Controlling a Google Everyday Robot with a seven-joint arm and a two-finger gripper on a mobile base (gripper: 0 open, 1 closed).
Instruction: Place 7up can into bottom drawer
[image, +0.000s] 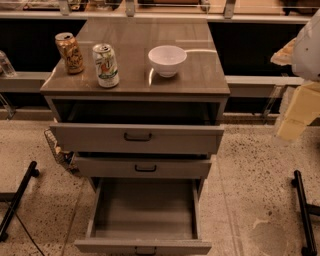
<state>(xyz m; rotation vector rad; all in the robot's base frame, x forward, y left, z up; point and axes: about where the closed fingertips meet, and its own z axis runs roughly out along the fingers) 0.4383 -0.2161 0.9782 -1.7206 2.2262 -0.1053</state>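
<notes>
Gripper (295, 117) sits at the far right edge of view, off to the side of the cabinet (200, 80) and well apart from everything on it. Nothing visible in it; it's wide open. Nearest item on the cabinet is the bowl (167, 60), right of centre. 7up can (105, 65) is left of that, upright near the front edge, untouched, so I'd say the grasp hasn't started. Brown can (69, 53) stands further left and back, near the 7up can but not touching. That's close enough that I'd approach from the front or right. Below, top drawer (137, 137) and middle drawer (145, 167) are out a little. Bottom drawer (145, 207) is pulled far out, bare inside. It projects past the upper fronts, likely so the can can go straight down in.
</notes>
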